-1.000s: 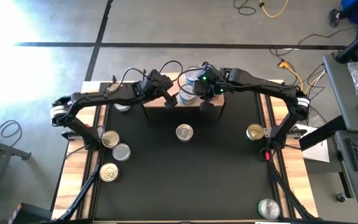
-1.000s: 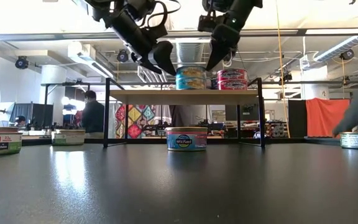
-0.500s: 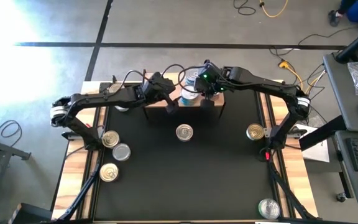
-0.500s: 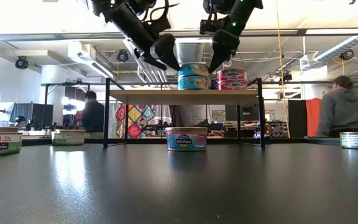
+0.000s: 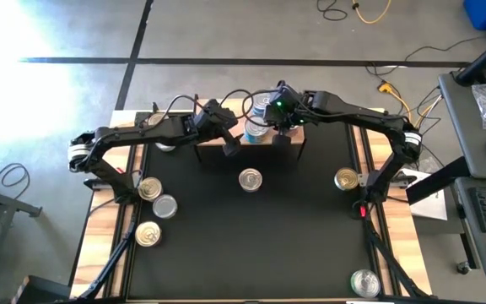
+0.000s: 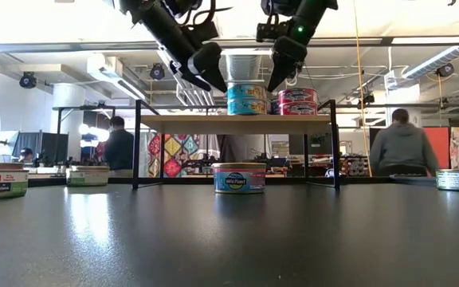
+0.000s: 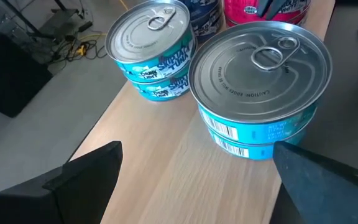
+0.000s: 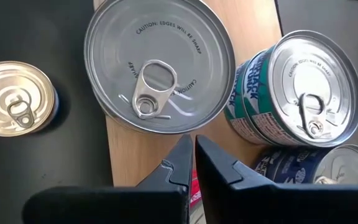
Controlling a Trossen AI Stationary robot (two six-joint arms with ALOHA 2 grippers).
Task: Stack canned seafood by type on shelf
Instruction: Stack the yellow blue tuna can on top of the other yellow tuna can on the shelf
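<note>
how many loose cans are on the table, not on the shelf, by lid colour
gold lid cans: 3
silver lid cans: 3
can half hidden by the left arm, colour unclear: 1
total: 7

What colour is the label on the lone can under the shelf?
Light blue can, best seen in the low view.

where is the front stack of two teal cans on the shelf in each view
High view: front teal stack at the shelf's front edge, between the two arms.
Low view: on top of the shelf, near its middle, left of the red cans.
Left wrist view: the nearer, larger stack.
Right wrist view: the largest lid.
Shared landmark: the light-wood shelf.
</note>
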